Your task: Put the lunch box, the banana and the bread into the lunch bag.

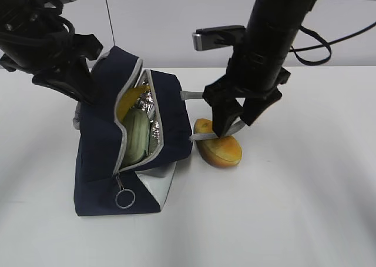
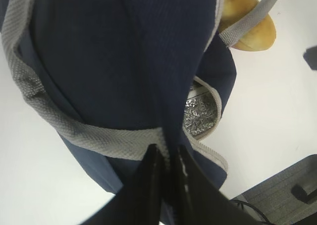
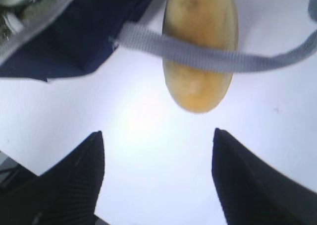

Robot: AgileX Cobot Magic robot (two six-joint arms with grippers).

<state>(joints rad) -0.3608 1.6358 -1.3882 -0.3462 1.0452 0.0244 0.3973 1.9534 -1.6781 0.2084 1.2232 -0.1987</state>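
Hovering spread wide over the bread, right end effector holds nothing

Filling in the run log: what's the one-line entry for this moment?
lunch box, banana: in lunch bag | bread: on table, under strap | right pincer: open above bread | left pincer: pinching bag fabric

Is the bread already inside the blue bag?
No, the bread lies on the table beside the lunch bag, with a grey strap across it.
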